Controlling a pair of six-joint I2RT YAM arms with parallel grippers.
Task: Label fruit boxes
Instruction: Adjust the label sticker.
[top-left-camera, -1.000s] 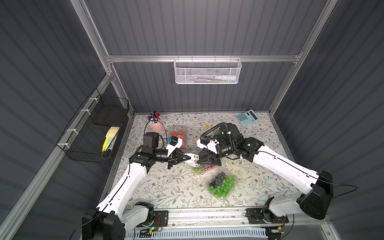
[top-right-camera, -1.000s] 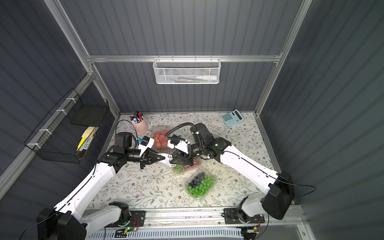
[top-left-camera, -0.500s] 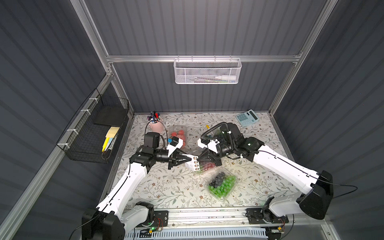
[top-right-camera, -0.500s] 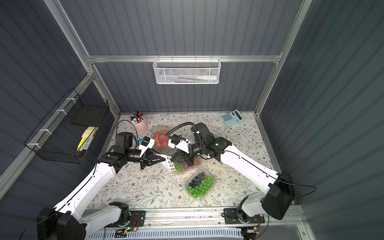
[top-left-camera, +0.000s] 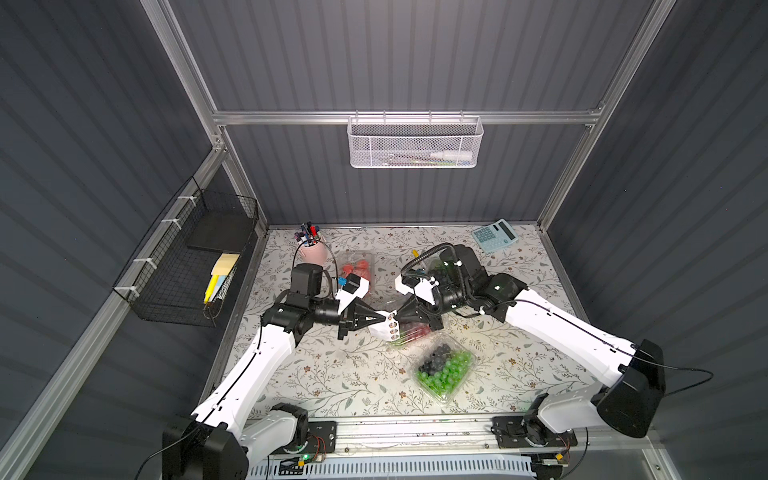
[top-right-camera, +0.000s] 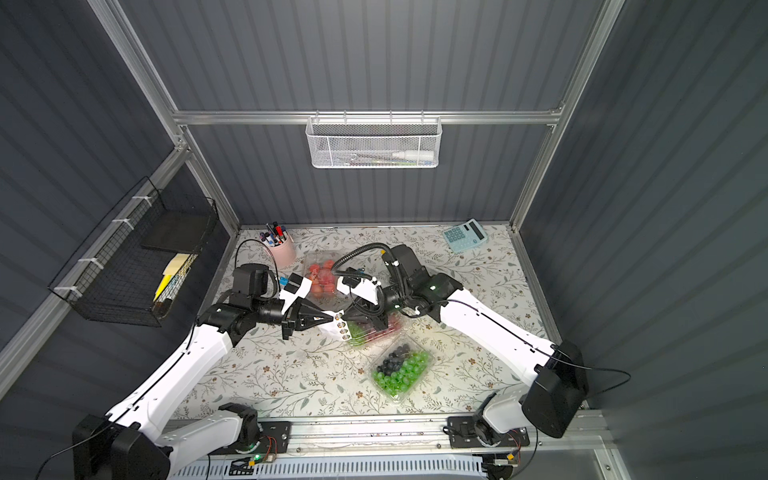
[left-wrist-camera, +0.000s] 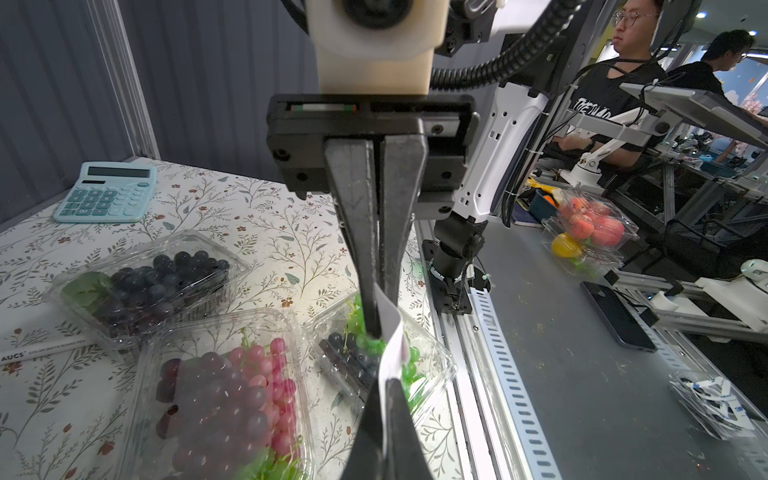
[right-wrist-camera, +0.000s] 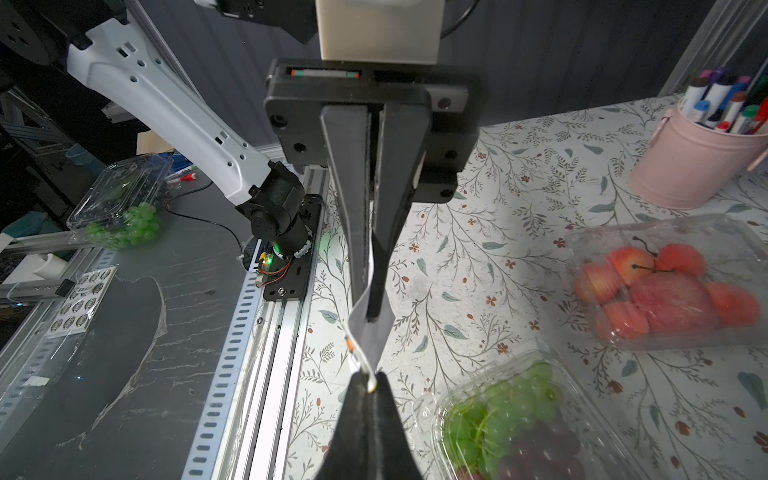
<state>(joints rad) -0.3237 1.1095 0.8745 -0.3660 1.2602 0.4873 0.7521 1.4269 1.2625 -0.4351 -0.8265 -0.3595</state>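
Note:
My left gripper (top-left-camera: 383, 318) and right gripper (top-left-camera: 397, 322) meet tip to tip above the table. Both are shut on a white sticker sheet (top-left-camera: 390, 329), which hangs bent between them (left-wrist-camera: 392, 332) (right-wrist-camera: 365, 328). Just below it lies the fruit box of green and red grapes (top-left-camera: 411, 332) (left-wrist-camera: 224, 395). The box of red fruit stands behind my left gripper. The box of green grapes with dark berries (top-left-camera: 444, 370) (left-wrist-camera: 411, 361) lies near the front. The blueberry box (left-wrist-camera: 153, 282) shows in the left wrist view and is mostly hidden under my right arm in both top views.
A pink cup of markers (top-left-camera: 312, 253) stands at the back left and a light blue calculator (top-left-camera: 494, 235) at the back right. A white marker (left-wrist-camera: 41, 351) lies beside the blueberry box. A black wire basket (top-left-camera: 195, 266) hangs on the left wall.
My right gripper has closed on the sheet's edge. Both arms stay almost where they were, tip to tip over the grape box.

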